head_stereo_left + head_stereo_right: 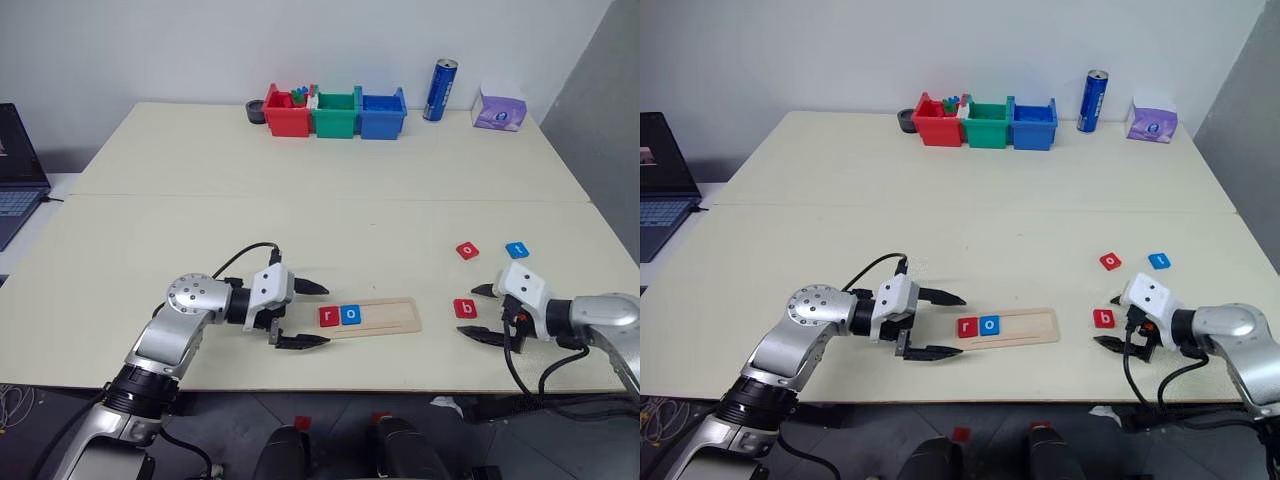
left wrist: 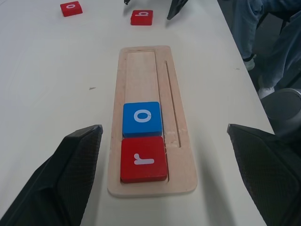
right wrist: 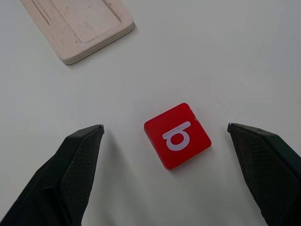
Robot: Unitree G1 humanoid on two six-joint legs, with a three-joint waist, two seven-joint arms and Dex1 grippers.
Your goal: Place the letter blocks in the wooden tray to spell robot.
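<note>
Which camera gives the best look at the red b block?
The right wrist view: the b block lies large and unobstructed between the open right tool's fingers. Both eye views show it small; the left wrist view, far off.

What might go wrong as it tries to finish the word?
The red b block lies askew between the open right gripper fingers, so a pinch could twist it or let it slip. The wooden tray lies loose on the table, with the open left gripper at its end; a nudge could shift r and o.
</note>
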